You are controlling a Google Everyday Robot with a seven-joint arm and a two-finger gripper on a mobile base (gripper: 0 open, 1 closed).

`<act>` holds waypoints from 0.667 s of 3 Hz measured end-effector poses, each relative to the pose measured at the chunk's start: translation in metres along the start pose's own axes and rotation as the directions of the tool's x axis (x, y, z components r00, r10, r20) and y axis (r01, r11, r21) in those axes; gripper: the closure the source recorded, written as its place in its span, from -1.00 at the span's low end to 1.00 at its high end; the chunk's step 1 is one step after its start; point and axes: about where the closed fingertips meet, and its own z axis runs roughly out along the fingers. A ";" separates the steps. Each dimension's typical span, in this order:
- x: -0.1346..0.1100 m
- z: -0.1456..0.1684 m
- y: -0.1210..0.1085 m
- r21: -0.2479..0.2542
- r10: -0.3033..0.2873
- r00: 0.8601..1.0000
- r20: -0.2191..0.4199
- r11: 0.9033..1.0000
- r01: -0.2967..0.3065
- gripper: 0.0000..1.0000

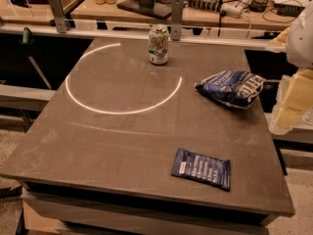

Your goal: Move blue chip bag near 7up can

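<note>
The blue chip bag (231, 88) lies by the right edge of the table (122, 141), well apart from the upright 7up can (158, 44) at the far side. The gripper (292, 102) (apart or together: cannot tell) hangs just right of the bag. A flat blue packet (201, 169) lies near the front.

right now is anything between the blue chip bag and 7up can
Nothing visible: bare tabletop between the blue chip bag and the 7up can. The flat blue packet lies near the front edge, off that path. The gripper is at the right edge, beyond the bag.
</note>
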 end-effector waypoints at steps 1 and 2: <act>0.000 0.000 0.000 0.000 0.000 1.000 0.000 1.000 0.000 -1.00; -0.003 -0.002 -0.006 0.036 0.023 0.999 0.037 0.999 -0.025 -1.00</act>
